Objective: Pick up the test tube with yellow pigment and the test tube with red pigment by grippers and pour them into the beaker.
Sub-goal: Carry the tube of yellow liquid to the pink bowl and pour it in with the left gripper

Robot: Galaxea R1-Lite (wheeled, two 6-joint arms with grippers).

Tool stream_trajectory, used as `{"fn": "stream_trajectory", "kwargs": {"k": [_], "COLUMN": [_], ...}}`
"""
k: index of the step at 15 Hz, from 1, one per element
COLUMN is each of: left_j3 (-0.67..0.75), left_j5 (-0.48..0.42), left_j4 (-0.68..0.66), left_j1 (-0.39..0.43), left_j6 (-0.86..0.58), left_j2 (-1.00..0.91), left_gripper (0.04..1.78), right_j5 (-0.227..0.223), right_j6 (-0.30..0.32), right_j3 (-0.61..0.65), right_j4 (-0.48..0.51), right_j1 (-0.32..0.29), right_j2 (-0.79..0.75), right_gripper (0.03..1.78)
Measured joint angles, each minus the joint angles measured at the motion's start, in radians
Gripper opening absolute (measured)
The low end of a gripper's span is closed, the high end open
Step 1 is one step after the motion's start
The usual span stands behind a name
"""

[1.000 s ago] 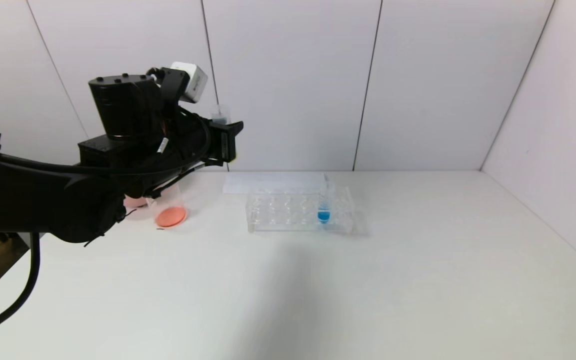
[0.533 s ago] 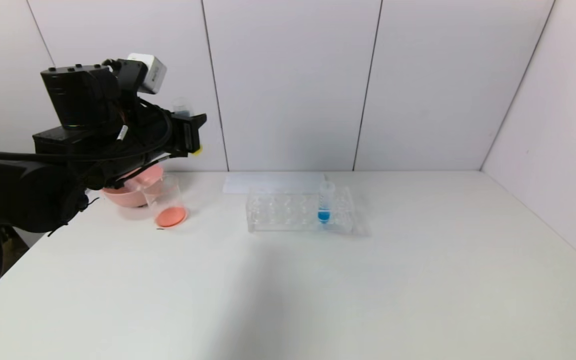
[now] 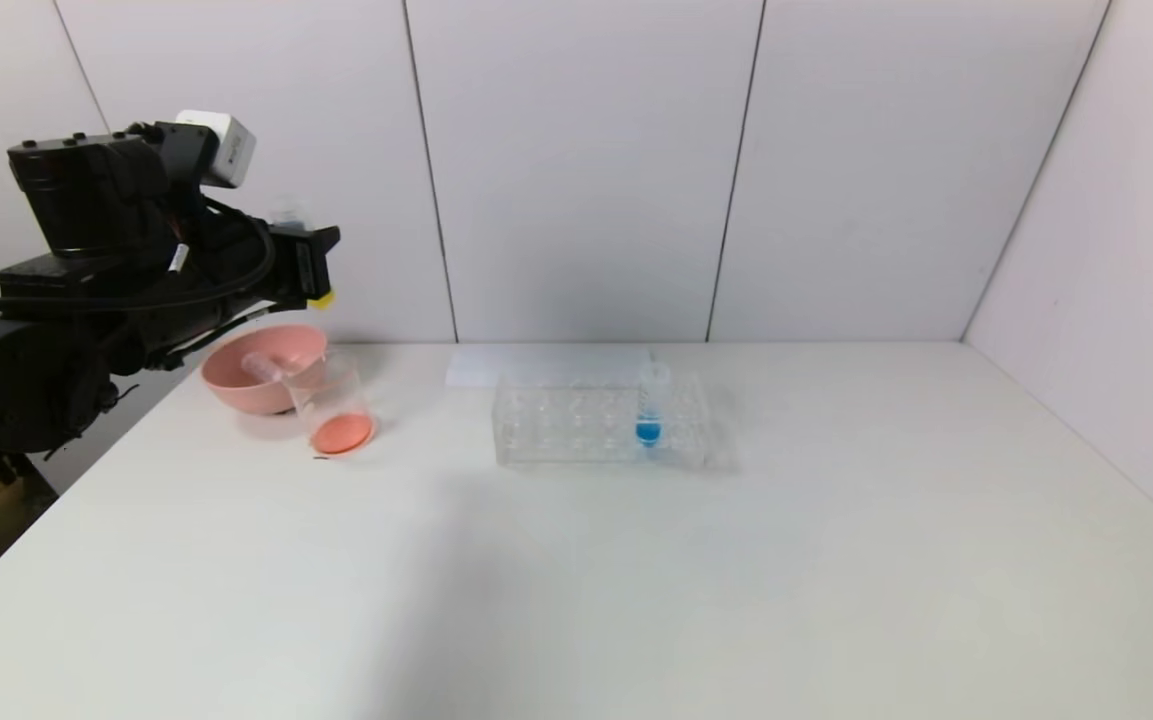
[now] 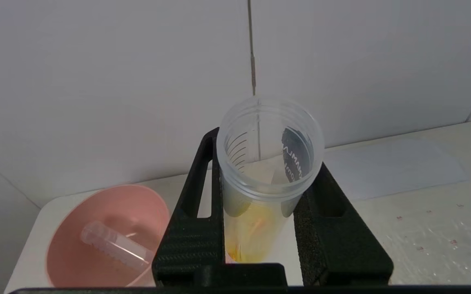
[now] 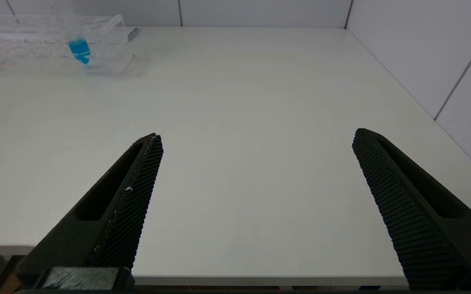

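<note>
Head view shows the left gripper raised above the table's far left corner, its fingers clamped on the yellow tube — held upright, mouth up, with yellow liquid at its lower end. Below it sits the pink bowl, where an emptied clear tube lies on its side. Just beside the bowl stands the beaker, orange-red liquid at its bottom. Mid-table near the far edge, the clear rack holds a blue tube. The right gripper hangs wide open over the near right edge — nothing between its fingers.

Left gripper fingers hide most of yellow tube (lower end partly); right gripper off head view.
</note>
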Motion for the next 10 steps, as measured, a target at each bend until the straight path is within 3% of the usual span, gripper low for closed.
{"fn": "stream_trajectory", "kwargs": {"k": [10], "left_j3": [-0.006], "left_j5": [-0.038], "left_j4": [-0.009], "left_j1": [0.21], "left_j6": [-0.001], "left_j2": [0.027], "left_gripper": [0.49], "right_j5": [0.0], "right_j6": [0.0], "right_j3": [0.0], "right_j4": [0.0], "right_j1": [0.0], "right_j2": [0.0], "right_gripper": [1.7]}}
